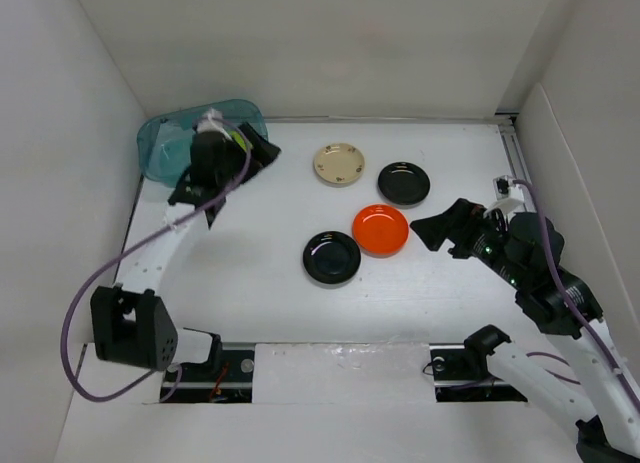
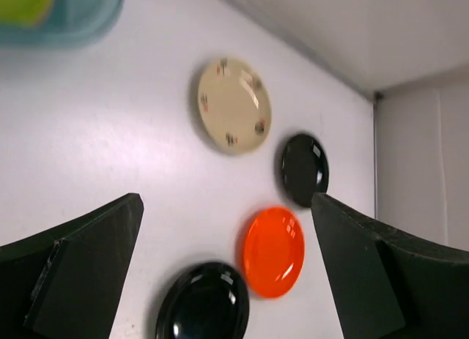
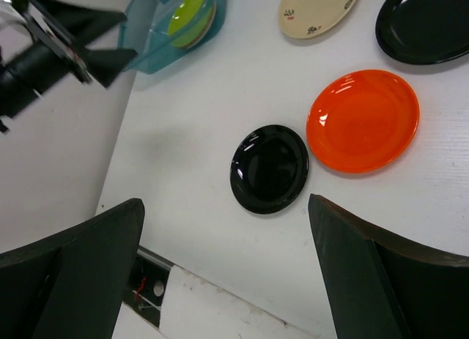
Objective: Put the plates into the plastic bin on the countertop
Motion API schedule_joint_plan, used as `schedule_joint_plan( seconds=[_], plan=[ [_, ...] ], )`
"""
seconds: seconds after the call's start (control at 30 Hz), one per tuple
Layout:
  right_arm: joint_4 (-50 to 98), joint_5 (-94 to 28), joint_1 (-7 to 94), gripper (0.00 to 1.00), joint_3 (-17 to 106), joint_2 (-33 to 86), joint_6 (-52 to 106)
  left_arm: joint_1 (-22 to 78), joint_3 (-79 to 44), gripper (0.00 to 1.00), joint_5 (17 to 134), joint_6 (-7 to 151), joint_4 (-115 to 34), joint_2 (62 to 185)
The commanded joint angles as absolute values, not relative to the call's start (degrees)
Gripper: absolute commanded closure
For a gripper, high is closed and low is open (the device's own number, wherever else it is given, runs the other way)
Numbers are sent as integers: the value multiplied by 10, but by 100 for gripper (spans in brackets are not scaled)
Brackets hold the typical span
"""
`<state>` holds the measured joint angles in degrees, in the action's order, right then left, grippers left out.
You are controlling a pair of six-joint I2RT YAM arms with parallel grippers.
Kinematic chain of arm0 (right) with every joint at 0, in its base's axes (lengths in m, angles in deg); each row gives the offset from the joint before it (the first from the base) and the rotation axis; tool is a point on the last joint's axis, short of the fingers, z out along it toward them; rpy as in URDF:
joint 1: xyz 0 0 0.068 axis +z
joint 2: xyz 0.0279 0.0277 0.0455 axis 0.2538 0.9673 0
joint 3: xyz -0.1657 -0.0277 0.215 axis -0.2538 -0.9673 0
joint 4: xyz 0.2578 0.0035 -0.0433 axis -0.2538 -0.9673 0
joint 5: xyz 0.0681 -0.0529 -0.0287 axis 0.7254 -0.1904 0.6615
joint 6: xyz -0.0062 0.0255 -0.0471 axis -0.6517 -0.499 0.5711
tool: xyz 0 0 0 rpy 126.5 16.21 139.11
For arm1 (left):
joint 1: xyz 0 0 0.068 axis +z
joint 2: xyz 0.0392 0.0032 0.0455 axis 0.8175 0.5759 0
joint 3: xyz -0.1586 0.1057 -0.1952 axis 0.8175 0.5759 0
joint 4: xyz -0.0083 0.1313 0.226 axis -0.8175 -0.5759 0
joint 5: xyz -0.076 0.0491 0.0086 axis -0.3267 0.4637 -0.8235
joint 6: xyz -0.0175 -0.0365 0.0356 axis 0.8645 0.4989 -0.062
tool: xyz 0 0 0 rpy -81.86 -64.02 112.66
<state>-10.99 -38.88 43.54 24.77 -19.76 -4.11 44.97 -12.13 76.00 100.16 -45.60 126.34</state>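
My left gripper (image 2: 226, 207) spread empty just beside the plastic bin (image 3: 143, 42), right gripper (image 3: 223, 207) released well apart from it, I make out a lime green plate (image 3: 187, 15) inside, partly cropped.

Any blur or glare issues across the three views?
Left wrist: soft, cream plate and bin smeared. Right wrist: crisp, small highlights on the nearer black plate. Top external: even light, faint shadow under the left arm.
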Motion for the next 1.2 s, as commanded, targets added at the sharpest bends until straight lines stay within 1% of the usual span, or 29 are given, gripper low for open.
schedule_joint_plan(
  seconds=[0.0, 0.1, 0.13, 0.23, 0.3, 0.4, 0.47, 0.5, 0.53, 0.57, 0.63, 0.67, 0.7, 0.83, 0.93, 0.97, 1.0, 1.1, 1.17],
  plan=[
    [-75, -393, 432, 1, 255, -180, -25, 403, 59, 0, 716, 1020, -373, 1245],
    [-67, -378, 432, 1, 255, -173, -25, 346, 153, 0, 708, 1020, -291, 1227],
    [-59, -369, 432, 1, 250, -173, -25, 334, 204, 0, 702, 1026, -273, 1227],
    [-52, -363, 432, 1, 250, -179, -25, 334, 272, 0, 683, 1037, -217, 1233],
    [-52, -363, 432, 1, 250, -179, -25, 334, 286, 2, 662, 1030, -198, 1254],
    [-63, -368, 432, 1, 250, -179, -25, 334, 291, 9, 640, 1017, -187, 1289],
    [-63, -376, 432, 1, 250, -179, -25, 329, 301, 19, 615, 1017, -158, 1330],
    [-69, -376, 432, 1, 250, -179, -25, 329, 302, 22, 615, 1017, -157, 1345],
    [-69, -376, 432, 1, 250, -184, -25, 329, 302, 22, 606, 1012, -142, 1359],
    [-69, -376, 432, 1, 250, -184, -25, 329, 302, 28, 600, 1012, -142, 1386],
    [-74, -382, 432, 1, 250, -184, -25, 329, 302, 37, 586, 1012, -125, 1407],
    [-74, -382, 432, 1, 250, -184, -25, 329, 302, 42, 581, 1012, -120, 1422],
    [-74, -382, 432, 1, 250, -184, -25, 329, 302, 56, 581, 1012, -120, 1427],
    [-79, -382, 427, 1, 255, -184, -25, 323, 302, 75, 581, 1012, -120, 1433],
    [-79, -382, 427, 1, 255, -184, -25, 323, 290, 87, 581, 997, -134, 1433],
    [-79, -382, 427, 1, 255, -184, -25, 323, 283, 93, 586, 982, -147, 1433],
    [-79, -377, 427, 1, 255, -184, -25, 323, 272, 100, 593, 973, -193, 1433],
    [-79, -377, 427, 1, 255, -184, -25, 323, 237, 100, 661, 963, -272, 1388],
    [-79, -377, 427, 1, 255, -184, -25, 323, 201, 100, 750, 971, -371, 1323]
  ],
)
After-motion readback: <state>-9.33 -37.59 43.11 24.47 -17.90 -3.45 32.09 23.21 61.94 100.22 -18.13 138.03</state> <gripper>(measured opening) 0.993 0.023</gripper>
